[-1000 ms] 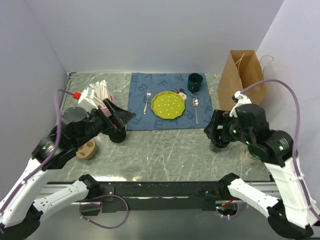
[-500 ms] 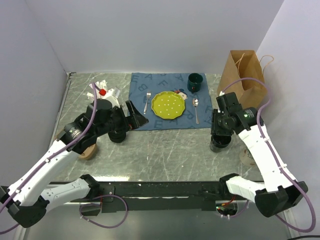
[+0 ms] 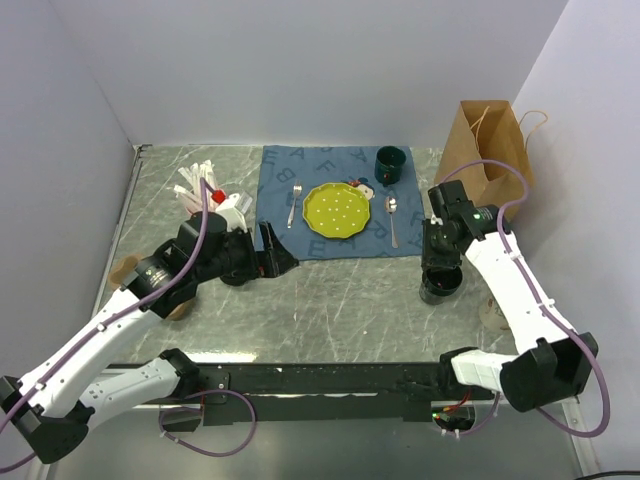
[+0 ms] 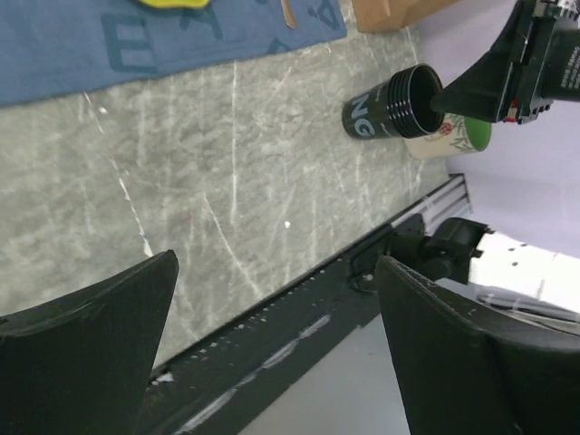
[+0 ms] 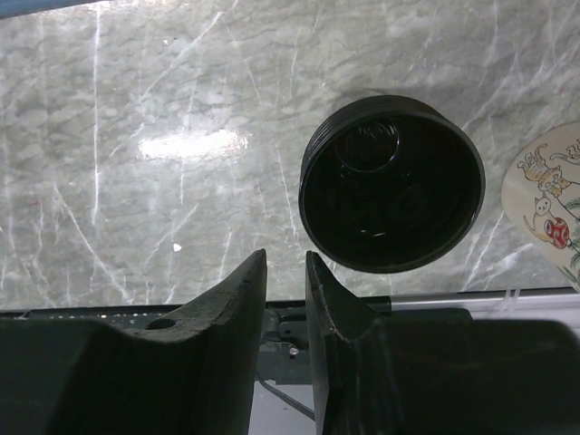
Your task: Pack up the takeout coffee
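Observation:
The takeout coffee (image 3: 440, 288) is a black ribbed cup standing on the marble at the right, also seen in the left wrist view (image 4: 385, 107) and from straight above in the right wrist view (image 5: 391, 181). My right gripper (image 3: 438, 258) hangs just above it. Its jaws (image 5: 287, 258) stand a narrow gap apart with nothing between them, and the cup's rim lies just right of the fingertips. My left gripper (image 3: 277, 256) hovers wide open and empty over the marble at the left (image 4: 276, 263), far from the cup.
A brown paper bag (image 3: 490, 150) stands at the back right. A blue mat (image 3: 280, 170) holds a yellow-green plate (image 3: 337, 210), fork, spoon and a dark green mug (image 3: 390, 163). A pink cup of straws (image 3: 203, 185) stands at the left. A white patterned cup (image 5: 548, 199) stands beside the coffee.
The right gripper's jaws have narrowed from wide open to a small gap above the cup. The left gripper has swung right, toward the middle of the table.

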